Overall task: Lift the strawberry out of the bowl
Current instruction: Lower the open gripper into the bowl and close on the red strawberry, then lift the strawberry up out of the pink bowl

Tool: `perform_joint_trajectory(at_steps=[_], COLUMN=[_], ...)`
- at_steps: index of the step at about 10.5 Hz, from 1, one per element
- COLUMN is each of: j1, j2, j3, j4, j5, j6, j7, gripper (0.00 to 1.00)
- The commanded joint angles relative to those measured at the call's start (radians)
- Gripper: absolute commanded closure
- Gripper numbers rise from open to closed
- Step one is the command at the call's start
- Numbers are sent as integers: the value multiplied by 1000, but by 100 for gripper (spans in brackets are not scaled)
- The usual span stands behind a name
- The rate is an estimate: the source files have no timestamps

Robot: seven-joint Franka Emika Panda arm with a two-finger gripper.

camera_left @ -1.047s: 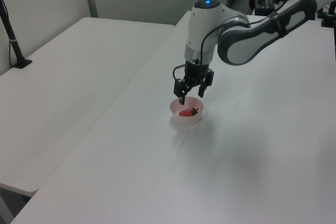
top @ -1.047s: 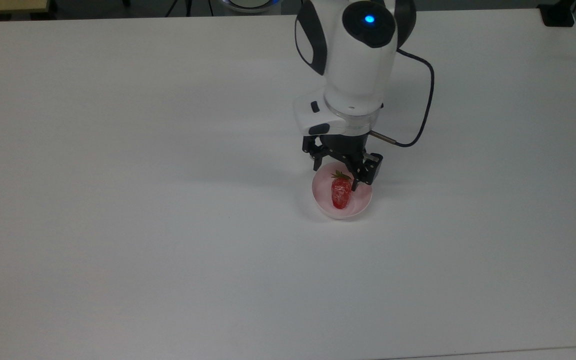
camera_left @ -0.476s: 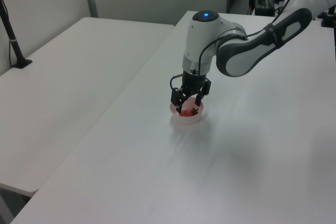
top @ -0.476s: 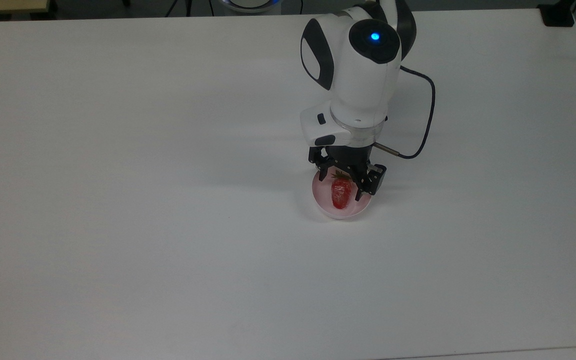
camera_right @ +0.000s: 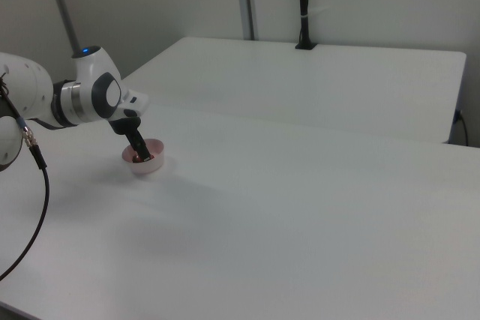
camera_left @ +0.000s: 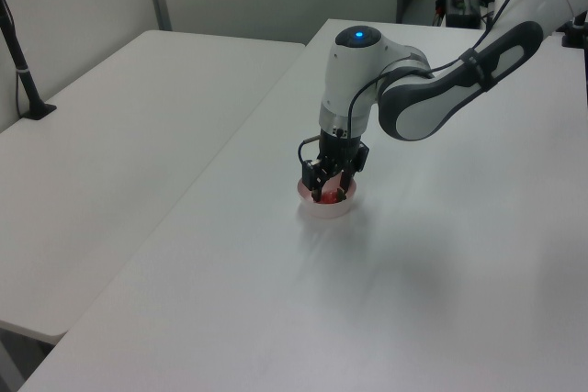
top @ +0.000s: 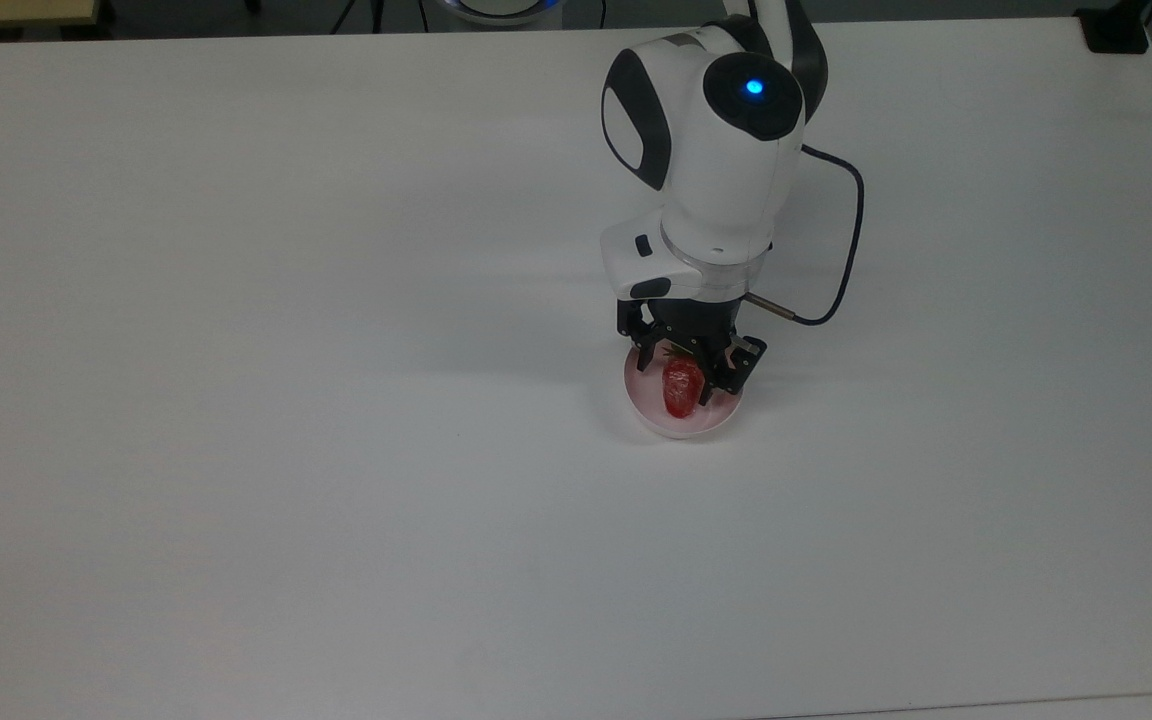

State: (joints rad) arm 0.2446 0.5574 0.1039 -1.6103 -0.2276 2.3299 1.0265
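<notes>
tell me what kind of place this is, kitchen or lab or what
Most likely a robotics lab or test room, not a kitchen: plain white tables pushed together, a robot arm reaching into a pink bowl with a strawberry, and a black pole clamped to a table.

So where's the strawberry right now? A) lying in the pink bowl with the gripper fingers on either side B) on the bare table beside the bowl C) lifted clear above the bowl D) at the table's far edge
A: the strawberry lies in the bowl, with the gripper lowered around it.
</notes>
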Motion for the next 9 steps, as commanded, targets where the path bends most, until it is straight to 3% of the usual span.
perform_joint_trajectory(at_steps=[1,4,5,9], j1=[7,4,4,2], j2=[4,-7,-8,-20], j3=[-3,-3,-3,-3], j4=[6,7,7,7], j5=[-33,-33,-35,-33], j6=[16,14,14,14], j7=[26,21,17,15], gripper=[55,62,71,73])
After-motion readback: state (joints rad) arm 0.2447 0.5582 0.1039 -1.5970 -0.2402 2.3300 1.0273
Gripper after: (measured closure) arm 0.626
